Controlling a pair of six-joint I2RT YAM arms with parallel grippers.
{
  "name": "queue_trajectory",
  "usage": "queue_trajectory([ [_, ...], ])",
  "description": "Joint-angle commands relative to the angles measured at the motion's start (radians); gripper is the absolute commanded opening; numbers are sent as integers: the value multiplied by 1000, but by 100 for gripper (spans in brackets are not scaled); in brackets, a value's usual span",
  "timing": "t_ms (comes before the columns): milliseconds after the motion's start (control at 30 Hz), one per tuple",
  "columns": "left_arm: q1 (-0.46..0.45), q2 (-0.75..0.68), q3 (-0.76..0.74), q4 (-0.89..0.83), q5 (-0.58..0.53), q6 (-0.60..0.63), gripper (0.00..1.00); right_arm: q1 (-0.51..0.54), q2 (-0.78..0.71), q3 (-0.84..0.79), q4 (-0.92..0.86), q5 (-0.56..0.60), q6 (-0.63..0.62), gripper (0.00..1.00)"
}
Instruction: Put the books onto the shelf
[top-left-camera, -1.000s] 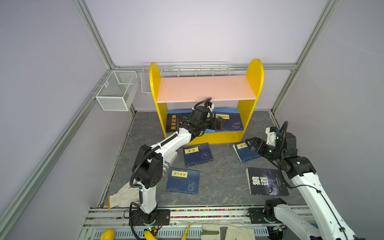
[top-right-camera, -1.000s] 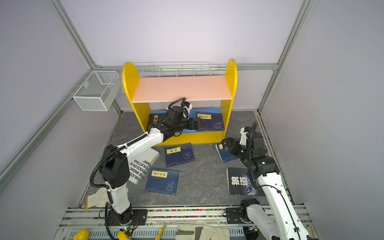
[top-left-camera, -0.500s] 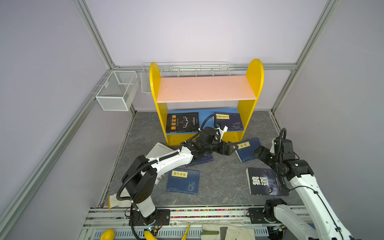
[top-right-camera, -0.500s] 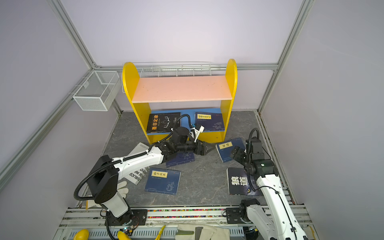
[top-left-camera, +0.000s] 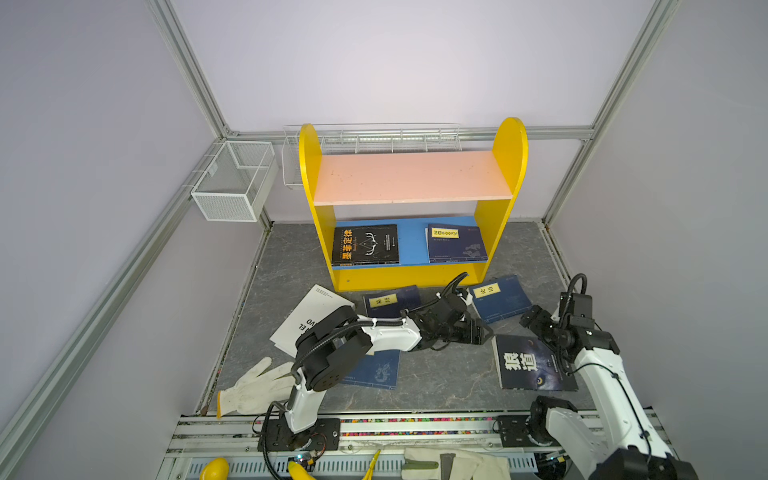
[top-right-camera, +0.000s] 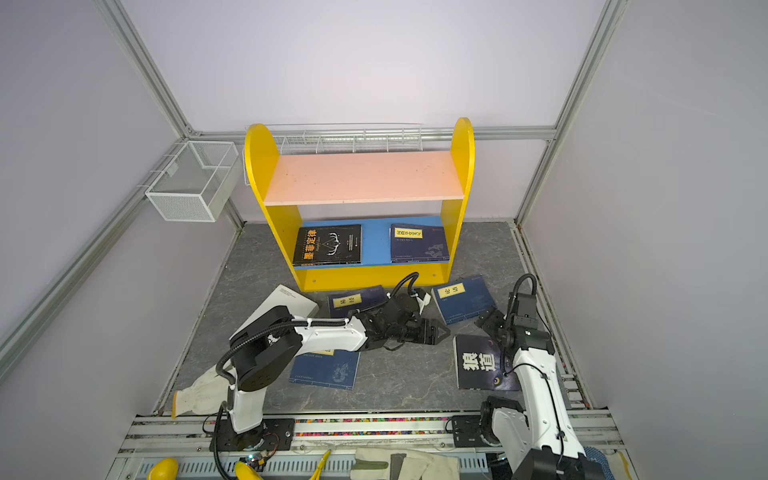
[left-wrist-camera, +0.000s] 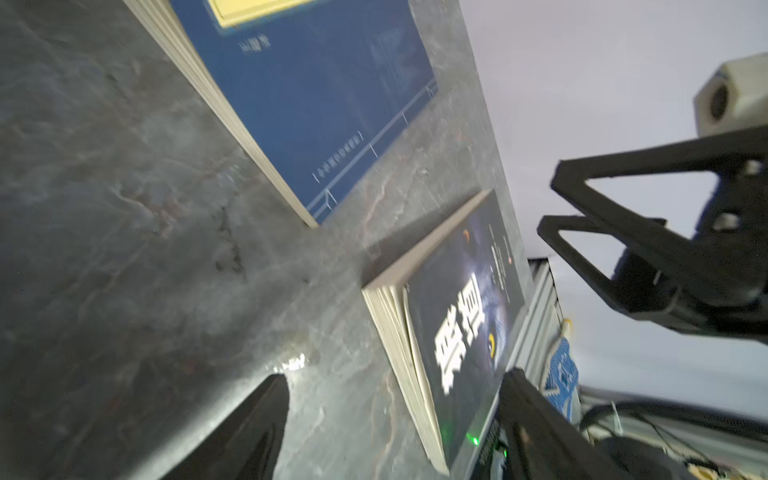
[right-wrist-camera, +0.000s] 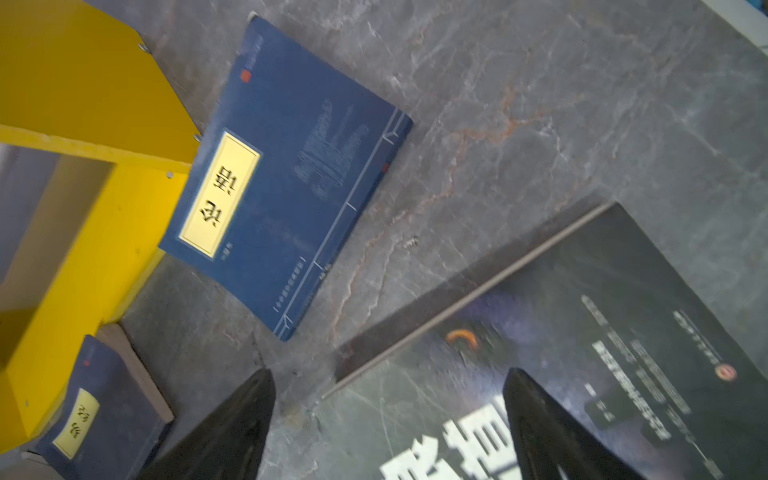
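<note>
Grey marbled tabletop (top-left-camera: 436, 386) carries the wolf-eye book (top-left-camera: 528, 365), the white book (top-left-camera: 309, 316), the right navy book (top-left-camera: 500, 297), the middle navy book (top-left-camera: 390, 299) and the near navy book (top-left-camera: 374, 372), while the black orange-titled book (top-left-camera: 365, 245) and a fourth navy book (top-left-camera: 455, 245) lie flat on the blue lower board of the shelf (top-left-camera: 503, 166). The left claw (top-left-camera: 484, 332) hangs low just beside the wolf-eye book's page edge, fingers spread wide and empty. The right claw (top-left-camera: 528, 322) hovers between the right navy book and the wolf-eye book's far corner, likewise spread wide, gripping nothing.

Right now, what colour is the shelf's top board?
Pale pink. The flat upper board of the small yellow-sided shelf shows best in a top view.
</note>
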Motion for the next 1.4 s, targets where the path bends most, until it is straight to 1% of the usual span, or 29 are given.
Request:
queue_trajectory([
  [0, 1, 42, 84, 7, -150, -78, 80, -13, 76, 29, 158, -82, -111, 90],
  [100, 3, 70, 129, -35, -245, -76, 81, -27, 170, 85, 215, -80, -162, 90],
  [200, 5, 108, 162, -40, -307, -78, 82, -39, 264, 142, 245, -64, -158, 90],
  [300, 13, 159, 204, -52, -352, -101, 82, -42, 376, 176, 324, -120, -144, 91],
  [400, 21, 200, 238, -46, -369, -107, 82, -42, 497, 221, 376, -170, -141, 95],
  [500, 31, 239, 296, -72, -377, -96, 82, -43, 599, 249, 400, -191, -141, 100],
  [533, 37, 249, 312, -77, -375, -98, 82, -43, 623, 283, 410, -193, -141, 100],
  [633, 55, 283, 357, -83, -358, -110, 82, -43, 684, 307, 442, -203, -142, 100],
  [767, 73, 323, 403, -85, -342, -122, 82, -43, 770, 347, 445, -226, -150, 98],
  [933, 77, 360, 460, -96, -323, -112, 80, -43, 822, 352, 456, -273, -163, 95],
  [1067, 77, 382, 502, -82, -283, -97, 80, -42, 833, 340, 458, -352, -146, 91],
  [1200, 76, 393, 527, -54, -225, -95, 75, -37, 819, 301, 454, -334, -107, 88],
  [1367, 65, 342, 480, -42, -257, -69, 74, -31, 808, 264, 456, -328, -83, 87],
])
